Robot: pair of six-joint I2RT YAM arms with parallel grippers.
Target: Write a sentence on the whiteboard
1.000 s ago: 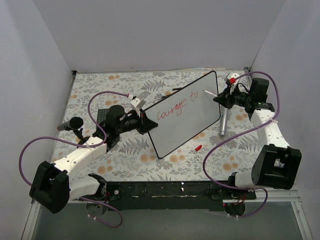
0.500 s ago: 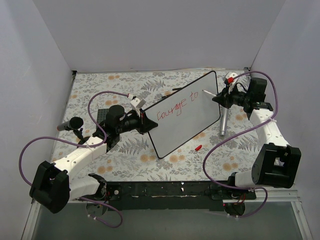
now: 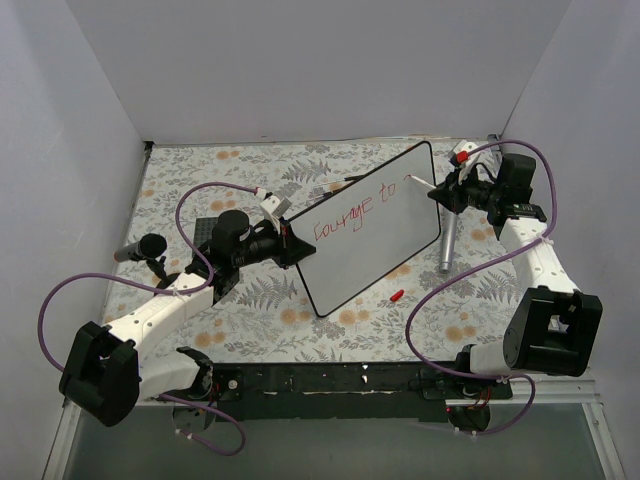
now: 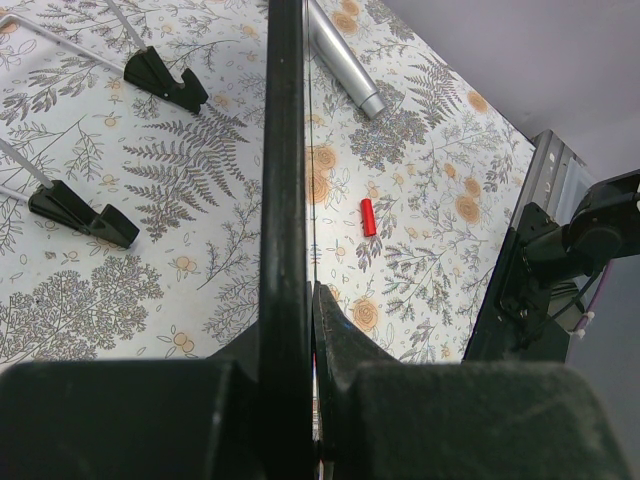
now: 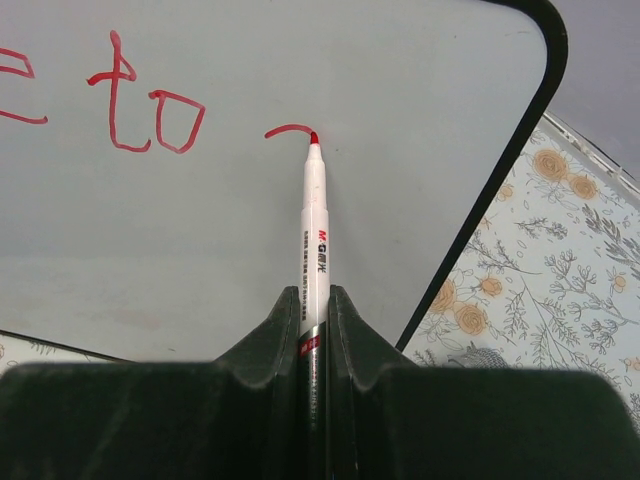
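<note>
White glossy rectangular whiteboard with a thin black rim is standing tilted mid-table on the floral-patterned tablecloth. Its long axis is running from near-left to far-right.

Red handwritten sentence, so far "Courage to", is climbing along that axis toward the far-right rounded corner.

Left gripper is clamping tight on the board's black rim at its left edge. Two small black plastic feet are showing on the cloth to the left in the wrist view.

Right gripper is pinching a slim white marker with a red tip. The marker is pointing left at the board, tip touching the surface at the end of a short red arc just right of "to".

Against a second ago:
- right wrist is sitting slightly farther away
- marker tip is resting a little past "to"
- board and left arm are unchanged

Room:
- little blank surface is remaining between tip and corner rim
- a wide blank band is lying below the written line

Silver metal cylinder is lying just beside the board's right edge. Small red cap is lying near its near-right edge.
</note>
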